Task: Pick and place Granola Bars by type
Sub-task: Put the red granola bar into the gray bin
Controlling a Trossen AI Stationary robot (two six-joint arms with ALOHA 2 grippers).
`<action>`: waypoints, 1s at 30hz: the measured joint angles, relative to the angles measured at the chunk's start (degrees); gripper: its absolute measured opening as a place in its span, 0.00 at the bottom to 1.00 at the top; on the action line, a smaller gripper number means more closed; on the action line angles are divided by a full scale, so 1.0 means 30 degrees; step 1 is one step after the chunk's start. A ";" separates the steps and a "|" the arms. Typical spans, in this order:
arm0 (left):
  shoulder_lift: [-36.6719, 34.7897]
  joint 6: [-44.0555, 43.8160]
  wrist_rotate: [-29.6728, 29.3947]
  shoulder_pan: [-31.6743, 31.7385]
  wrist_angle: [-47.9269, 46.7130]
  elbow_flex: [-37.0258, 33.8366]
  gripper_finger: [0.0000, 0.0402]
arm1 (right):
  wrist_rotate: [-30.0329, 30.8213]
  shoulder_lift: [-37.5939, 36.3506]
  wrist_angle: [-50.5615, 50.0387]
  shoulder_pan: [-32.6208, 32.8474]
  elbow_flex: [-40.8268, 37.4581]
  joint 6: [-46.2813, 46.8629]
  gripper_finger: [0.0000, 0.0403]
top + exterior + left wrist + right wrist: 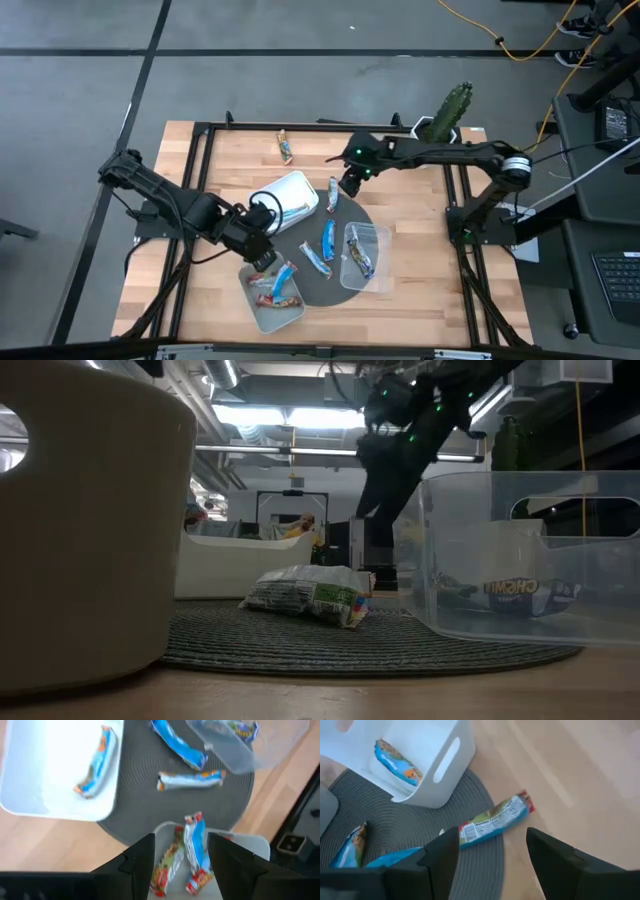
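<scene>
Left gripper (pixel 180 857), jaws apart and empty over the 6 o'clock tub (pixel 262 313), should lift clear; right gripper (pixel 492 852), open, empty, should straddle the bar (pixel 492 822) squarely.

Low view: white tub (pixel 90 530) cut off at left edge; clear tub (pixel 520 560) cut off right; wrapper print partly readable.

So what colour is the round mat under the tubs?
Dark grey, ribbed in rings; the round mat shows best in the left wrist view.
</scene>
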 joint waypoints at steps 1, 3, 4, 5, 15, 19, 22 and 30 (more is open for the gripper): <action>-0.0057 0.0008 -0.0257 0.0000 0.0000 0.0000 0.43 | -0.0171 0.0330 0.0247 -0.0058 0.0000 0.0130 0.58; -0.0081 0.0174 -0.0576 0.0000 0.0015 0.0000 0.43 | -0.0520 0.0901 0.0943 -0.0172 0.0000 0.0658 0.58; -0.0081 0.0291 -0.0631 0.0000 -0.0006 0.0000 0.43 | -0.0745 0.1173 0.1156 -0.0250 0.0000 0.0935 0.59; -0.0081 0.0370 -0.0667 0.0000 0.0003 0.0000 0.43 | -0.0964 0.1413 0.1433 -0.0328 0.0000 0.1073 0.60; -0.0081 0.1097 -0.0979 0.0034 -0.0066 0.0000 0.42 | -0.1105 0.3819 0.1575 -0.0730 0.0015 0.1983 0.83; -0.0074 0.1522 -0.0972 0.0229 -0.0063 0.0000 0.42 | -0.0995 0.4684 0.1702 -0.0730 0.0007 0.1983 0.84; -0.0074 0.2006 -0.0861 0.0394 -0.0066 0.0000 0.42 | -0.0944 0.5163 0.1670 -0.0730 0.0007 0.1979 0.81; -0.0074 0.3017 -0.0430 0.0889 -0.0111 0.0000 0.42 | -0.0429 0.5233 0.1814 -0.0723 0.0015 0.1844 0.50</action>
